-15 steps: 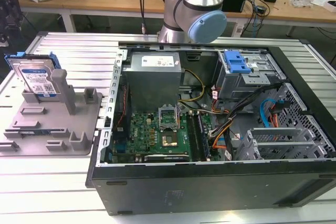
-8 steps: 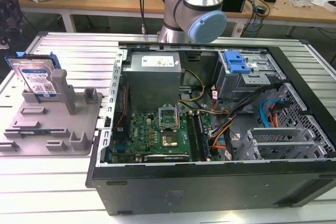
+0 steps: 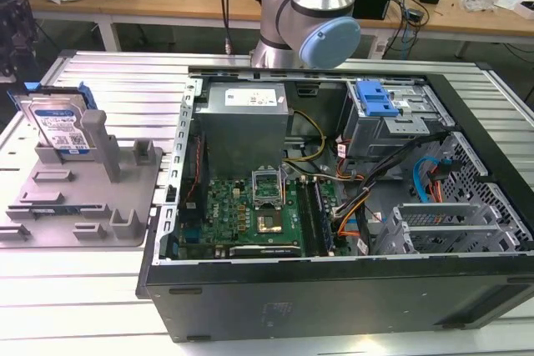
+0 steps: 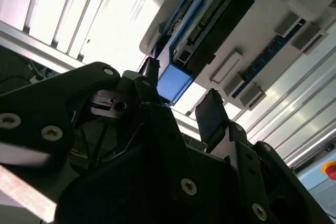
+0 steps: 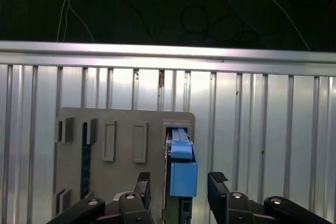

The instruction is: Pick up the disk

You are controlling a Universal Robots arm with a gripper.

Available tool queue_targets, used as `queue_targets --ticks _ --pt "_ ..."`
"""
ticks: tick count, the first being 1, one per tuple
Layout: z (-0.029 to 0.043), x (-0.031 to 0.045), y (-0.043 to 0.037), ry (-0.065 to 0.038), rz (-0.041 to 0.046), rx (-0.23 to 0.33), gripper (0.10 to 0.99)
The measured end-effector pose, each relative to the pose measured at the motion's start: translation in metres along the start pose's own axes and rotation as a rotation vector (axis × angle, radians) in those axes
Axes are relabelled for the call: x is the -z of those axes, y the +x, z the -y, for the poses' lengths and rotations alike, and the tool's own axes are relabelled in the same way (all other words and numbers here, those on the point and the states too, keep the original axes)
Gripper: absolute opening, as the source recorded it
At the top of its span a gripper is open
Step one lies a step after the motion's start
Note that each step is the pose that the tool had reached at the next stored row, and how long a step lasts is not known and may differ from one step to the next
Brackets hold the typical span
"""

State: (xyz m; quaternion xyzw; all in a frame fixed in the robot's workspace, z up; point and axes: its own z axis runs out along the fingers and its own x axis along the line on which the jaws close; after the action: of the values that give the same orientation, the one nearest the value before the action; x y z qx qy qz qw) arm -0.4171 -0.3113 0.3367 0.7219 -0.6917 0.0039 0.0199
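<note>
We find the flat, rectangular silver metal disk (image 3: 58, 122), with its white-and-blue label and blue plastic side bracket, standing on edge in a slot of the grey plastic holder fixture (image 3: 93, 206). The fixture lies on the ribbed aluminium worktop (image 3: 75, 289) at the exterior view's left, just beside the open black computer case (image 3: 334, 306), whose green motherboard (image 3: 242, 214) and blue drive caddy (image 3: 375, 102) are exposed. The silver-and-pale-blue robot arm (image 3: 321, 6) rises behind the case.

In both wrist views we see the black jaws spread apart and holding nothing. In the first wrist view the blue plastic bracket end (image 5: 184, 179) of the disk sits between them, with a clear gap of pale worktop or fixture on either side (neither touches it, as far as we can judge). In the second wrist view the same blue end (image 4: 173, 80) shows close to one of the two and apart from the other, with the dark connector edge of the disk (image 4: 210, 19) running away behind it into the fixture (image 4: 294, 3). We cannot tell how high the jaws stand above the disk.
</note>
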Motion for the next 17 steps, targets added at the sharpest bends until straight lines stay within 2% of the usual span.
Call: queue_targets --ticks 17 --pt "0.0003 -0.0134 -0.0001 0.0 0.0 0.0 0.557"
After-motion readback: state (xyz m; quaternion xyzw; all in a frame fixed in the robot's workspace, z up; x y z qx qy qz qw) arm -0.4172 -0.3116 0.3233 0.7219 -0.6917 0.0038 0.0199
